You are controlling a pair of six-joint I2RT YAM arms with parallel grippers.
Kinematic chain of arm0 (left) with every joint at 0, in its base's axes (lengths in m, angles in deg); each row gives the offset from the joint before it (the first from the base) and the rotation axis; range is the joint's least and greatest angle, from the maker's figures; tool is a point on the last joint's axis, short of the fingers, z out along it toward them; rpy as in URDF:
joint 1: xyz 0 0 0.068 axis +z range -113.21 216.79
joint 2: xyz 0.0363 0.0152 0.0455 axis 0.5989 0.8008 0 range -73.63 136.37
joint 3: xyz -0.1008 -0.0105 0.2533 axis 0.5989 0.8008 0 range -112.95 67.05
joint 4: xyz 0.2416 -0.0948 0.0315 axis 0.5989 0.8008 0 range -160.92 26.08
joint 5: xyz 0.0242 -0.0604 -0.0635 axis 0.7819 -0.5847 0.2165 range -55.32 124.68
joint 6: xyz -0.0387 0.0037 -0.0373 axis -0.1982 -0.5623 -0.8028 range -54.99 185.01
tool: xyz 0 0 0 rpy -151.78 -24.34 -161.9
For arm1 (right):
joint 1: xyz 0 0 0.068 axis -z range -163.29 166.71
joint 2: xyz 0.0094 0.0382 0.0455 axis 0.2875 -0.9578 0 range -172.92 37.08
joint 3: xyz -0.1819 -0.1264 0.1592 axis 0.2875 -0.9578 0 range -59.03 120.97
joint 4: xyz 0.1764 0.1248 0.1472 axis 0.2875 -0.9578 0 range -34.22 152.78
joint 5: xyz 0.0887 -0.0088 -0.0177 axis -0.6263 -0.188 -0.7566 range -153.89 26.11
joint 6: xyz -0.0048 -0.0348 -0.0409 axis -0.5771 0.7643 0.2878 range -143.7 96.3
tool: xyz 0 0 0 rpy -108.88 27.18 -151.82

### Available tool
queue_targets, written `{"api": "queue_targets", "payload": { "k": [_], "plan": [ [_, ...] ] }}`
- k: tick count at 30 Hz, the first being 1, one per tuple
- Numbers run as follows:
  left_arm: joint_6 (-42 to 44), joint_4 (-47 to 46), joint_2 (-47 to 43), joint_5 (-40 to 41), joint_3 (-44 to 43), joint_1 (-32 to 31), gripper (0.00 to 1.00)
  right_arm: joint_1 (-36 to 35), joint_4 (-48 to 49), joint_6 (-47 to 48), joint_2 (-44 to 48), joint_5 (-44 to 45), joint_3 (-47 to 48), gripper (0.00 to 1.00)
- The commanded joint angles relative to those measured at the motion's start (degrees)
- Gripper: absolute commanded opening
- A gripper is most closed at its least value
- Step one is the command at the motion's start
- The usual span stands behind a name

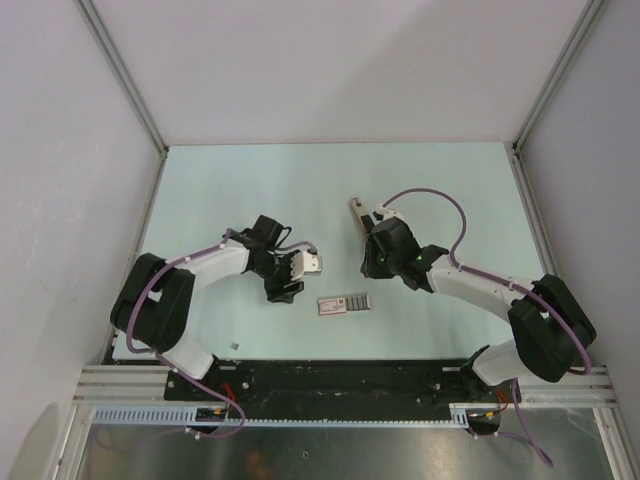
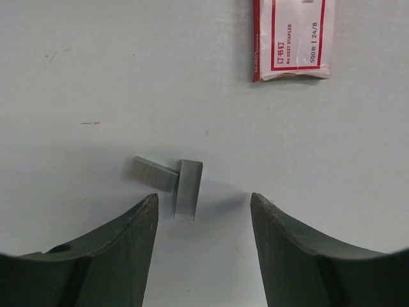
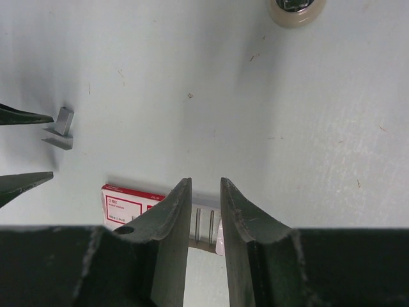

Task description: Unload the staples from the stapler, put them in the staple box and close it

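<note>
Left jaws (image 2: 202,195) spread wide, low over the counter (image 2: 77,77), gripping nothing. Staples (image 2: 188,188): two short grey strips flat on the counter, meeting at one corner, right between the left jaw tips and nearer the left-hand tip, touched by neither. Box (image 2: 293,38), red and white, lies ahead of those jaws, apart from the staples. Stapler (image 1: 355,213) sits further back, just beside the right arm's end, outside both jaws; cannot tell if it touches the arm. Right jaws (image 3: 204,182) nearly closed, narrow gap, nothing in it, near the box.
</note>
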Motion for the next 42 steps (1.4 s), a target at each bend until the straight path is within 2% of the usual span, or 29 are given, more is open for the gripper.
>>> {"api": "queue_targets", "payload": {
  "k": [1, 11, 27, 30, 37, 42],
  "plan": [
    [1.36, 0.92, 0.5, -0.99, -1.23, -1.15, 0.64, 0.35, 1.67, 0.62, 1.74, -0.75, -0.28, 0.3],
    [1.83, 0.85, -1.13, -0.38, 1.5, -3.73, 0.53, 0.62, 1.87, 0.56, 1.92, -0.96, -0.84, 0.29],
    [0.53, 1.21, -6.74, 0.48, 7.35, -8.48, 0.49, 1.29, 1.73, 0.45, 2.68, -1.33, -1.14, 0.27],
    [-0.05, 1.21, -7.61, 0.61, 7.72, -9.47, 0.5, 1.31, 1.69, 0.44, 2.74, -1.31, -1.24, 0.27],
    [-0.62, 1.14, -7.4, 1.36, 5.74, -9.72, 0.6, 1.32, 2.02, 0.44, 2.49, -1.67, -1.28, 0.27],
    [-0.86, 1.1, -4.98, 1.51, 3.92, -9.75, 0.61, 1.31, 1.93, 0.5, 2.72, -1.68, -1.27, 0.27]
  ]
}}
